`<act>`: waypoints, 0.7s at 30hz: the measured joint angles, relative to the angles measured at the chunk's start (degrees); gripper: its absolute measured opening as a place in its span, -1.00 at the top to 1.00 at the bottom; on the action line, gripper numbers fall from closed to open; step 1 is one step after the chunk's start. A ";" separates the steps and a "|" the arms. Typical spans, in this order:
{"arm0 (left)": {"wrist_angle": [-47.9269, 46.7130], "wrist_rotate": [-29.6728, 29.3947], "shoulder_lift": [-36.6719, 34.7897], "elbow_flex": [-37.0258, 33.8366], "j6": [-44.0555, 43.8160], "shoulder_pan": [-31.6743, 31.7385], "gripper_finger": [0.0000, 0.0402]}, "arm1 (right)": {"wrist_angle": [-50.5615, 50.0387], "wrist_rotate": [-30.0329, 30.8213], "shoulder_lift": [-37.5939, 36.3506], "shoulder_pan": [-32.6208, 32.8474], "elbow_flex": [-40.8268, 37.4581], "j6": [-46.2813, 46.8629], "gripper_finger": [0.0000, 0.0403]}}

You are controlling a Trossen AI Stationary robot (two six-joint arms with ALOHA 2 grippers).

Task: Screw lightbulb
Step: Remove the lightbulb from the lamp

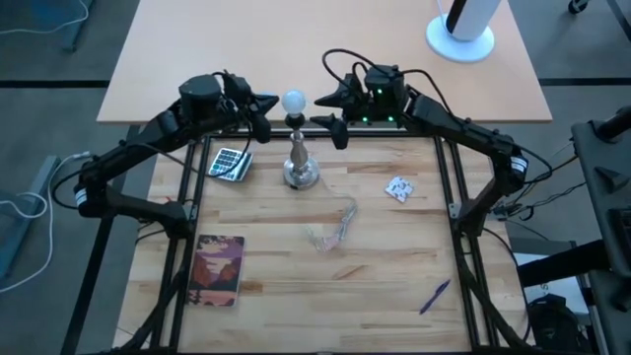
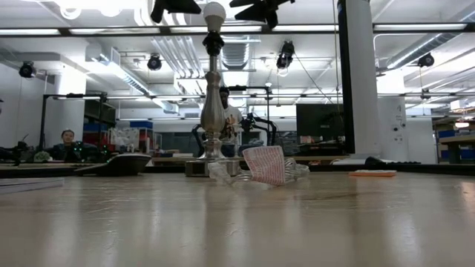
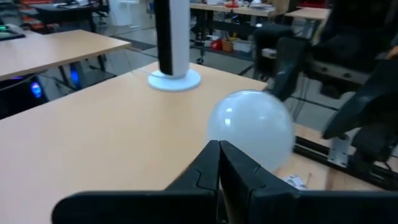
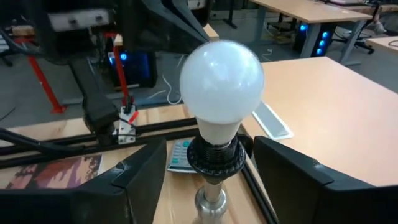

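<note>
The white frosted lightbulb sits upright with its base in the black socket on top of the silver lamp stand, which stands on the table's far middle. My left gripper is shut, and its tips are right at the bulb's left side. My right gripper is open at the bulb's right. In the right wrist view its fingers stand on either side of the socket without touching it. In the low view the bulb shows between both grippers at the top. My left gripper's shut fingertips stand level against the bulb's rounded side, coming from the table's left. I cannot tell whether they touch it.
A calculator lies left of the stand. A book lies near left. A clear wrapper lies mid-table, a white packet to the right and a purple pen near right. A white post base stands beyond the table.
</note>
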 joint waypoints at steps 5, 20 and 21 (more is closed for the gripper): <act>1.23 -1.90 0.55 0.02 0.70 0.04 1.00 | -0.05 -0.03 -0.07 0.00 -0.02 0.99 0.13; 3.30 -2.70 2.54 -0.09 1.29 1.16 1.00 | 6.15 -5.41 2.56 -0.35 -0.07 1.78 0.99; 3.32 -2.69 2.62 -0.11 1.29 1.16 1.00 | 6.29 -5.39 2.56 -0.27 -0.07 1.48 0.99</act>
